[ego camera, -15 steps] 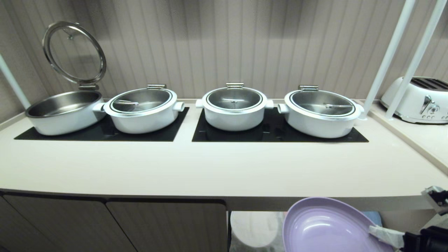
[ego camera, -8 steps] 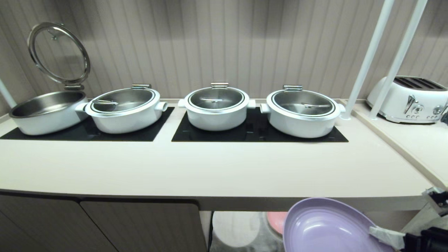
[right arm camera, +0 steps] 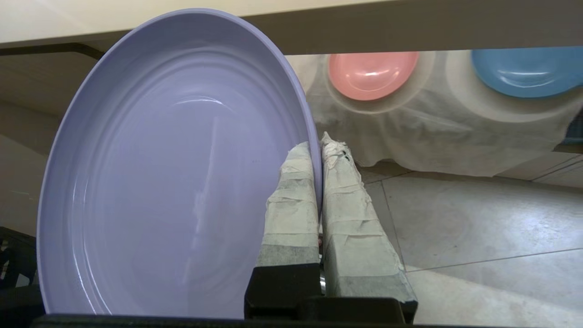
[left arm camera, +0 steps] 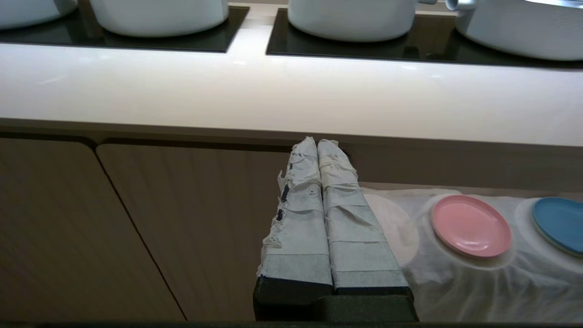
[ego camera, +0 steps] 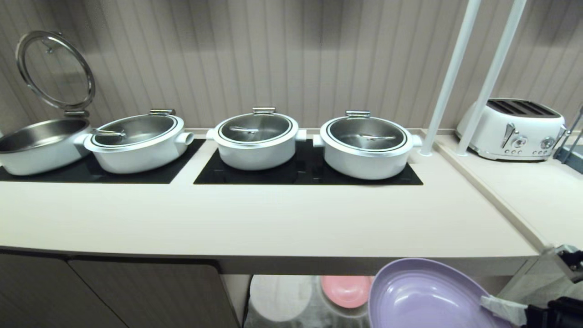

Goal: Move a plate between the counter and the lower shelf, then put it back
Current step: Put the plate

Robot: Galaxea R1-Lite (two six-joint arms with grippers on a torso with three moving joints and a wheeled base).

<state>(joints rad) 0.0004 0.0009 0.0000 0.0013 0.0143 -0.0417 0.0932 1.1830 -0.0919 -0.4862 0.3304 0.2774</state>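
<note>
- Gripping the round glossy lilac plastic plate (right arm camera: 173, 173) by its raised rim, the right gripper (right arm camera: 319, 148) holds it tilted, near the front edge of the beige surface (ego camera: 273, 218) and right of the pink plate (ego camera: 346, 290) on the cloth-draped lower shelf (right arm camera: 437, 136).
- Judged light, stiff and slick, the plate could pivot in a rim pinch.
- Left gripper (left arm camera: 317, 145) is parked, fingers closed on nothing.

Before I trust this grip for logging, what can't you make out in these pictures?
- Lilac plate: near part cut off by the head view's bottom edge.
- Left claw: outside the head view.
- Lower shelf: head view shows a strip; counter covers the rest.
- Blue plate: cut by left wrist view's edge.
</note>
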